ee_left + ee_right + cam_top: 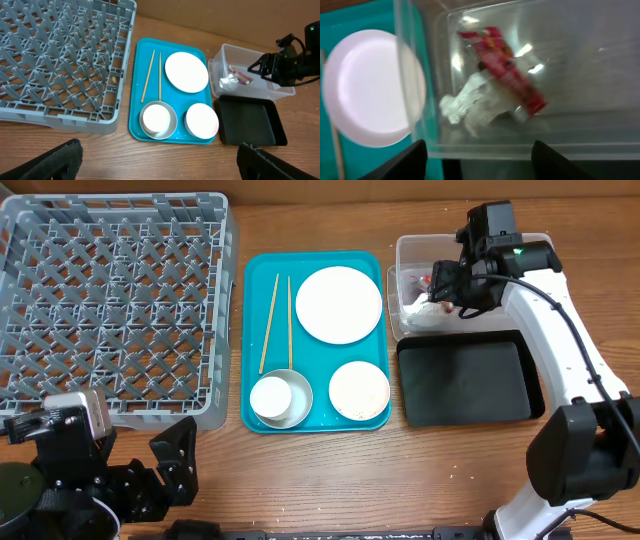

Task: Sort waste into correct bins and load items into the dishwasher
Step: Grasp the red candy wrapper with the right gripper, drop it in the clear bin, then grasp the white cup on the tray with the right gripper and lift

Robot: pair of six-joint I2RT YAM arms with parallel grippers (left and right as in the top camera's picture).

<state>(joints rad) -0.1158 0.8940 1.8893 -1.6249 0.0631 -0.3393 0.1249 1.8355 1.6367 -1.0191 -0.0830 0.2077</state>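
The red snack wrapper (pixel 505 67) and the crumpled white paper scrap (pixel 470 107) lie inside the clear tub (pixel 520 250). My right gripper (pixel 480 160) is open and empty above the tub's near wall; in the overhead view it (pixel 445 288) hovers over the tub. The black tray (pixel 468 380) lies just in front of the tub. On the teal tray (pixel 315 265) are the plate (pixel 339 304), two chopsticks (pixel 270 320), the pale pink bowl (pixel 359 390) and the white cup (pixel 270 396) inside the grey-blue bowl (pixel 302 402). My left gripper (pixel 160 162) is open and empty over bare table.
The grey dish rack (pixel 110 290) fills the left of the table, with nothing loaded in it. Bare wood runs along the table's front.
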